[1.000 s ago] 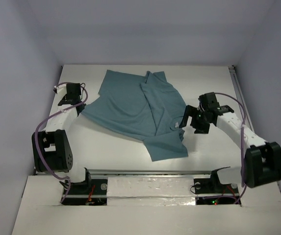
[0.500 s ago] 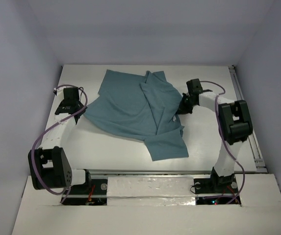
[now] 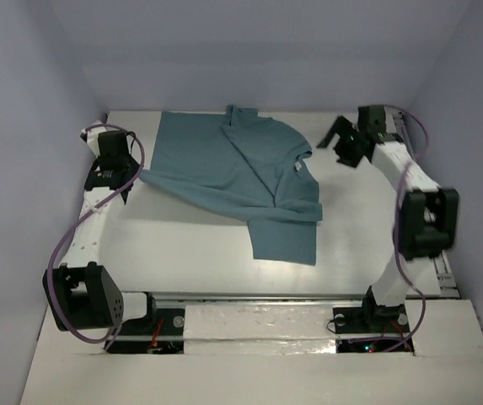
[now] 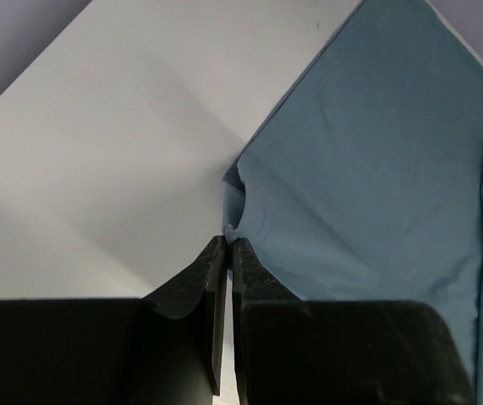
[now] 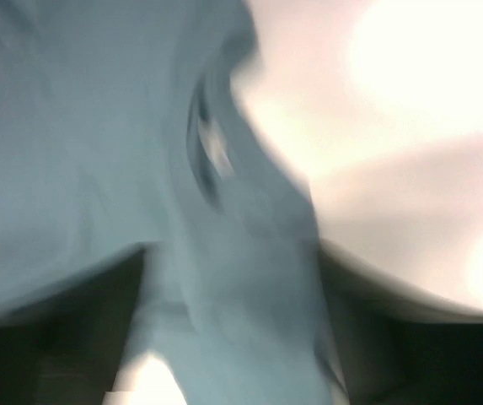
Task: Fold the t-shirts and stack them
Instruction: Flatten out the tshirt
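The teal-blue t-shirt lies spread and wrinkled on the back middle of the white table, one part hanging toward the front. My left gripper is at its left edge. In the left wrist view the left gripper is shut on a small bunch of the t-shirt hem. My right gripper is at the back right, just off the shirt's right edge. The right wrist view is blurred: the right gripper has its jaws wide apart, with the t-shirt filling the view between them.
The white table is boxed in by pale walls at the back and both sides. A metal rail runs along its right edge, and another rail along its front edge by the arm bases.
The right arm has swung toward the back of the table and the shirt has been dragged back and spread out. The right gripper went from the shirt's right side to the back right corner.
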`<act>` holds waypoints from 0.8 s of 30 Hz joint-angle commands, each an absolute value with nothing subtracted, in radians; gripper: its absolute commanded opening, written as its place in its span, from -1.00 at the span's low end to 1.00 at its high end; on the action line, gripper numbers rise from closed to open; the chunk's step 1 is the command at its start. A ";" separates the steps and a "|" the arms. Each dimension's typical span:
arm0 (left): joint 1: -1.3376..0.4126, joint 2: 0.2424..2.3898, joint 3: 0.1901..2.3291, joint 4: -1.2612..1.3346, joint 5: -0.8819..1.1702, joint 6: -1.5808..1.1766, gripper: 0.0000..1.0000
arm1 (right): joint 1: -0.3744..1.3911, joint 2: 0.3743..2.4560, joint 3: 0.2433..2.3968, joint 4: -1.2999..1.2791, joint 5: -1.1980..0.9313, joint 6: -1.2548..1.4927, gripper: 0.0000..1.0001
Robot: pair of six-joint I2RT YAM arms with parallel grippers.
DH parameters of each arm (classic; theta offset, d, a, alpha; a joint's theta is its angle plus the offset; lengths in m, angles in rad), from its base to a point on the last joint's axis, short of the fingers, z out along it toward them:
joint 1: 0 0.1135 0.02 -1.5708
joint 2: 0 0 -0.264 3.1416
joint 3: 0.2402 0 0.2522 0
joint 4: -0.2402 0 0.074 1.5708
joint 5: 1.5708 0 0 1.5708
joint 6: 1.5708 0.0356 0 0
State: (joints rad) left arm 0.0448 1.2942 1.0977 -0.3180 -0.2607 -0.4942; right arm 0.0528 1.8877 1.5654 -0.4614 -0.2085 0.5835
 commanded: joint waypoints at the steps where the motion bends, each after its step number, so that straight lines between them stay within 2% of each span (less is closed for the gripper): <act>1: 0.043 1.286 1.129 -0.307 -0.282 -0.462 -1.00 | 0.075 1.445 1.136 -0.465 -0.205 0.590 0.01; 2: 0.043 1.266 1.114 -0.299 -0.276 -0.460 -1.00 | 0.098 1.361 1.029 -0.468 -0.218 0.626 -0.55; 3: 0.043 1.252 1.095 -0.292 -0.259 -0.462 -1.00 | 0.124 1.286 0.852 -0.494 -0.233 0.641 -0.92; 4: 0.043 1.237 1.051 -0.282 -0.249 -0.468 -1.00 | 0.159 1.217 0.785 -0.523 -0.238 0.655 -1.00; 5: 0.043 1.206 1.031 -0.266 -0.241 -0.472 -1.00 | 0.229 1.096 0.734 -0.561 -0.230 0.701 -1.00; 7: 0.043 1.187 0.991 -0.261 -0.218 -0.479 -1.00 | 0.282 0.998 0.634 -0.661 -0.193 0.756 -1.00; 8: 0.043 1.177 0.983 -0.264 -0.212 -0.482 -1.00 | 0.299 0.929 0.620 -0.693 -0.181 0.799 -0.93; 9: 0.043 1.172 0.977 -0.264 -0.198 -0.483 -1.00 | 0.310 0.911 0.612 -0.721 -0.163 0.805 -0.76; 10: 0.043 1.166 0.962 -0.261 -0.190 -0.485 -1.00 | 0.310 0.904 0.609 -0.763 -0.137 0.807 -0.39; 13: 0.020 1.138 0.933 -0.247 -0.163 -0.497 -1.00 | 0.348 0.975 0.623 -0.769 -0.134 0.784 -0.11; 16: -0.008 1.117 0.917 -0.242 -0.153 -0.503 -1.00 | 0.443 1.081 0.646 -0.756 -0.045 0.796 -0.08; 24: -0.060 1.095 0.884 -0.235 -0.152 -0.506 -1.00 | 0.548 1.242 0.653 -0.698 0.038 0.844 -0.07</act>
